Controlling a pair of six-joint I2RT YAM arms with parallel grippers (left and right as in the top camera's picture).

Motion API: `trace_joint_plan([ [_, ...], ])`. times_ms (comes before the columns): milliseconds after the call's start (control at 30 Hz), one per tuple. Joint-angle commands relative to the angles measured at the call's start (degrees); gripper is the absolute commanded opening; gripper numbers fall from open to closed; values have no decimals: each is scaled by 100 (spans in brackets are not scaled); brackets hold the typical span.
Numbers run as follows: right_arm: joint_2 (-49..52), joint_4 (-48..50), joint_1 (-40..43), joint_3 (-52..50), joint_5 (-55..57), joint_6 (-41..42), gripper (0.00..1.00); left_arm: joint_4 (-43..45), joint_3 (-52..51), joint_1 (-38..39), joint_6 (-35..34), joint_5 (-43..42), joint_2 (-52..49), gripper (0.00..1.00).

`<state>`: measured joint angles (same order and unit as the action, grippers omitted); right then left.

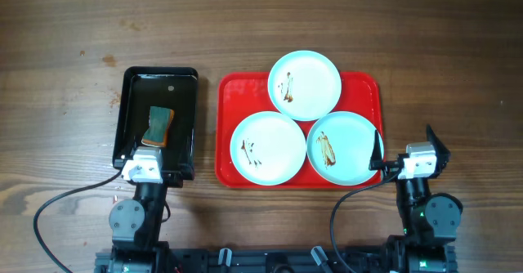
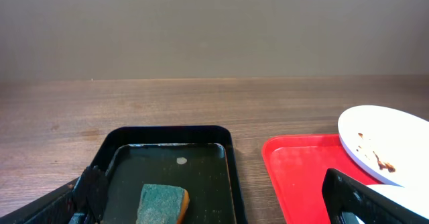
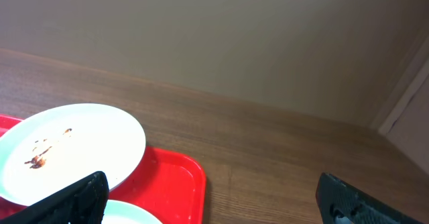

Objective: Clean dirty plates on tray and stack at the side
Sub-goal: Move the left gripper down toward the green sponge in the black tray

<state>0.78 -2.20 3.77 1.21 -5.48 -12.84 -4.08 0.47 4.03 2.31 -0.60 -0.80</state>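
The red tray (image 1: pixel 235 101) lies mid-table with three pale plates on it, each smeared with brown sauce: a far one (image 1: pixel 305 85), a near left one (image 1: pixel 268 148) and a near right one (image 1: pixel 345 148). My left gripper (image 1: pixel 151 157) is open and empty over the near end of the black pan, left of the tray. My right gripper (image 1: pixel 404 148) is open and empty just right of the tray's near right corner. The left wrist view shows the tray (image 2: pixel 301 170) and the far plate (image 2: pixel 389 140). The right wrist view shows the far plate (image 3: pixel 74 143) and the tray corner (image 3: pixel 177 180).
A black rectangular pan (image 1: pixel 132 101) sits left of the tray with a green and orange sponge (image 1: pixel 158 126) in it. The sponge (image 2: pixel 163 204) lies between my left fingers in the left wrist view. Bare wooden table lies right of the tray (image 3: pixel 288 157).
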Motion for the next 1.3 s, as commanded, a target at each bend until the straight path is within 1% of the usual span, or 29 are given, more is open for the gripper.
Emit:
trace_joint_plan([
  [0, 24, 13, -17, 15, 79, 90, 100, -31, -15, 26, 70, -131, 26, 100],
  [967, 24, 15, -17, 15, 79, 90, 100, -31, -15, 26, 66, -136, 26, 100],
  [1033, 24, 15, -17, 15, 79, 90, 100, -28, -15, 26, -122, -149, 26, 100],
  [1200, 24, 13, -17, 15, 79, 90, 100, -28, -15, 37, -208, -153, -42, 100],
  [1267, 24, 13, -17, 15, 79, 90, 100, -39, -4, 37, -566, -153, -317, 100],
])
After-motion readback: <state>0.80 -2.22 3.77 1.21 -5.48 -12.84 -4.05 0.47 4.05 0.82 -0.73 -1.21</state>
